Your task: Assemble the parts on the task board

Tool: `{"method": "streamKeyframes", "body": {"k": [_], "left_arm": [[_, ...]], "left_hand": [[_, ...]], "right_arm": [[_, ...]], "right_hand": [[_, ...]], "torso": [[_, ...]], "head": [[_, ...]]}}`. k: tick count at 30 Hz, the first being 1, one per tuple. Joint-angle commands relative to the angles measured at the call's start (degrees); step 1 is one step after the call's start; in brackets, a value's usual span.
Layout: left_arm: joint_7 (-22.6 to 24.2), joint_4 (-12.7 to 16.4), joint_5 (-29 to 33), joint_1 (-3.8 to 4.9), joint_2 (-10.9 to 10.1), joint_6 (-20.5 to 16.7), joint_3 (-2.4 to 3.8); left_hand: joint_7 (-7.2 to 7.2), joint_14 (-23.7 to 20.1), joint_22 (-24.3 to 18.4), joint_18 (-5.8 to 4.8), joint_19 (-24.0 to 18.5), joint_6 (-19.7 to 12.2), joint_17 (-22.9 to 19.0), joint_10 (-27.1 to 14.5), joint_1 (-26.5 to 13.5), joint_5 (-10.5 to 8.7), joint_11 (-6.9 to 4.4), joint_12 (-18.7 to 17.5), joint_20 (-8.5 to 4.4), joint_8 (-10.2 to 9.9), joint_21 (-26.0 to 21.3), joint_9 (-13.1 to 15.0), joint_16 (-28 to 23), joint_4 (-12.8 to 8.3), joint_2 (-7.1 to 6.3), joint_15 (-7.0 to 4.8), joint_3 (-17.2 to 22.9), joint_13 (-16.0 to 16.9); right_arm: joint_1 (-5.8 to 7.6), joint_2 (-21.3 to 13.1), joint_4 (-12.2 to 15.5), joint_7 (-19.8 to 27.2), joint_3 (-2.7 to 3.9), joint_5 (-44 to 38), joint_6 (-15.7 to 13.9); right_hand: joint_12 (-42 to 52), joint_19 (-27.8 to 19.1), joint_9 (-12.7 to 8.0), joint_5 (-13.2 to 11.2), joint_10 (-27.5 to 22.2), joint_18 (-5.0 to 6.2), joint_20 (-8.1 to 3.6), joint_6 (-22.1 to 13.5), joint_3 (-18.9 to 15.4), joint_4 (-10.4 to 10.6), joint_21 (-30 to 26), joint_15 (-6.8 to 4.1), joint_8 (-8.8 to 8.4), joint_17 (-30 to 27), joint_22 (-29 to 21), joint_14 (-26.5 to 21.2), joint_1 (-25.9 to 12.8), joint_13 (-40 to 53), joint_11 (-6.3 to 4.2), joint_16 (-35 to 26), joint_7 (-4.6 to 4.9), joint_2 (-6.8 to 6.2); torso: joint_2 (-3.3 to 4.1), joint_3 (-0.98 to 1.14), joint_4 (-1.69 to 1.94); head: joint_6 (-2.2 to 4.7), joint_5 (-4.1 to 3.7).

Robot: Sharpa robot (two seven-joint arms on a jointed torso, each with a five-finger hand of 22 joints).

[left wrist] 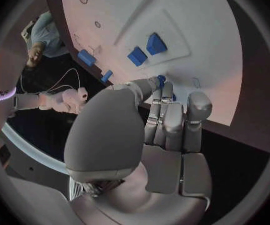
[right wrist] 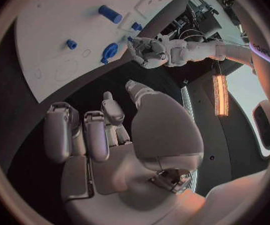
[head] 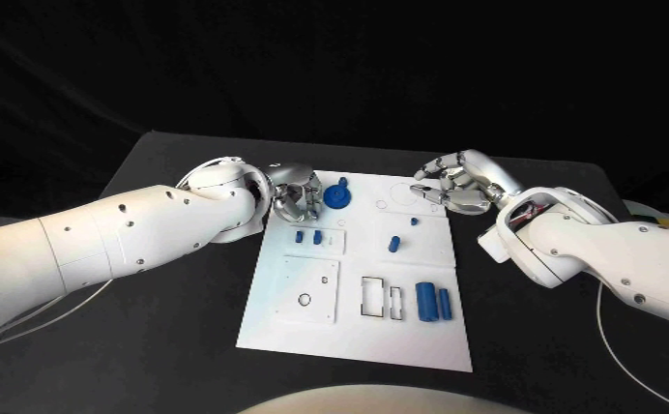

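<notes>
Head view: the left hand [head: 296, 196] sits at the task board's [head: 419, 337] far left corner, fingertips beside the round blue part [head: 339, 197] there. The right hand [head: 457, 184], curled on nothing, hovers at the opposite far corner, farther off.

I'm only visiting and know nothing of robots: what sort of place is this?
Probably a robotics lab or test bench. A white task board with small blue parts lies on a black table against a dark backdrop, and two robot hands, left hand and right hand, hover over it.
</notes>
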Motion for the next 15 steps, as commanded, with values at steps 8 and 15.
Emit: {"method": "streamKeyframes", "body": {"k": [8, 15], "left_arm": [[0.22, 0.07, 0.29, -0.14, 0.39, 1.22, -0.17], [0.01, 0.05, 0.2, -0.14, 0.44, 1.23, -0.19]], "left_hand": [[-0.22, 0.36, 0.15, -1.0, 0.24, 0.76, 0.16, 0.77, -0.18, 0.03, -0.26, 0.08, -0.02, -0.38, 0.13, 0.21, 0.14, -0.05, 0.33, -0.32, -0.86, 0.22], [-0.4, 0.73, 0.4, -1.05, 0.45, 0.83, 1.18, 1.02, -0.29, 0.02, -0.43, 0.26, -0.11, -0.39, 0.26, 0.32, 0.48, -0.12, 0.21, -0.46, -1.21, 0.49]], "right_arm": [[-0.04, -0.01, 0.04, 0.39, 0.0, -0.3, 0.12], [-0.05, 0.0, 0.0, 0.38, 0.0, -0.3, 0.13]], "right_hand": [[-0.17, -0.43, 0.07, 0.37, -0.11, 0.73, -0.11, -0.38, 0.0, 0.24, -0.26, -0.19, 0.3, 2.75, 6.67, 2.98, 0.34, -0.05, -0.03, -0.32, -0.09, 0.25], [-0.17, -0.43, 0.07, 0.37, -0.11, 0.73, -0.11, -0.38, 0.0, 0.24, -0.26, -0.19, 0.3, 2.75, 6.67, 2.98, 0.34, -0.05, -0.03, -0.32, -0.09, 0.25]], "torso": [[0.0, 0.0, -0.04], [0.0, 0.0, -0.03]], "head": [[-0.06, -0.04], [-0.05, -0.07]]}}
